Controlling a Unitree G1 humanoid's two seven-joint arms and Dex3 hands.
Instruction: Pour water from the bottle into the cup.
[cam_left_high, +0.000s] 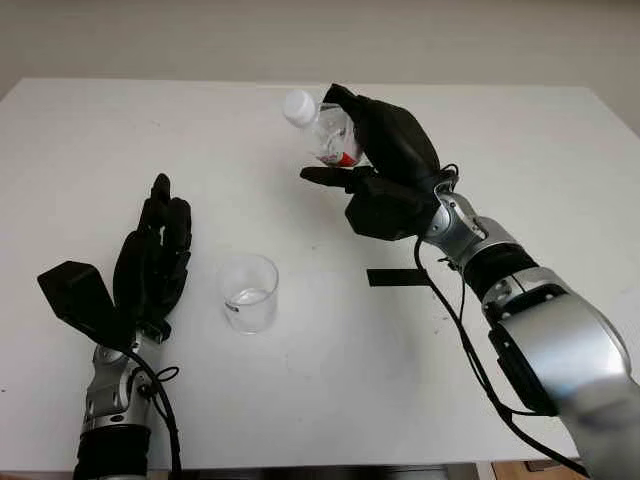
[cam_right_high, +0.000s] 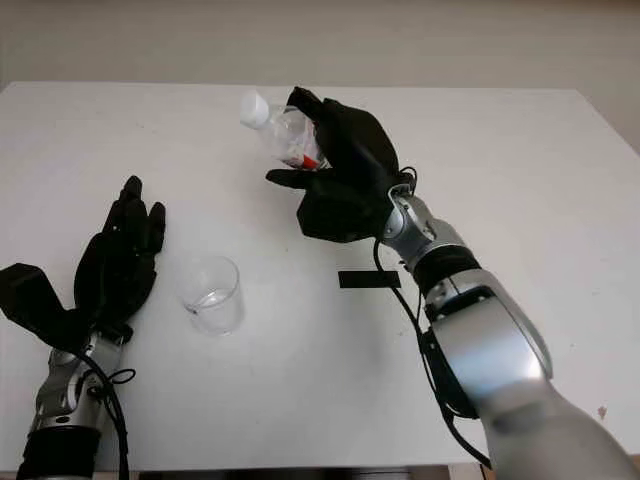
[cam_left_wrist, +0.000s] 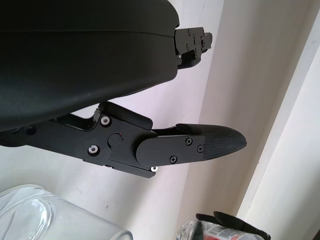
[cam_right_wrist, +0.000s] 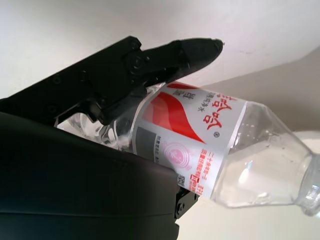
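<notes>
Right hand (cam_left_high: 385, 175), fingers wrapped round the tilted bottle (cam_left_high: 322, 128), sits upper middle, far from the cup (cam_left_high: 248, 292); the bottle is still capped. Left hand (cam_left_high: 150, 260) is open, lower left.

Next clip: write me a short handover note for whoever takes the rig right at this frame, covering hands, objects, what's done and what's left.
Right robot hand: shut on the bottle, held above the table and tilted, white cap on, pointing away from the robot.
Left robot hand: open, beside the cup, not touching it.
Cup: upright, near the table's front, a little water at its bottom.
Done: bottle grasped and lifted.
Left: bottle mouth is not over the cup; I can't say if pouring is over.
</notes>
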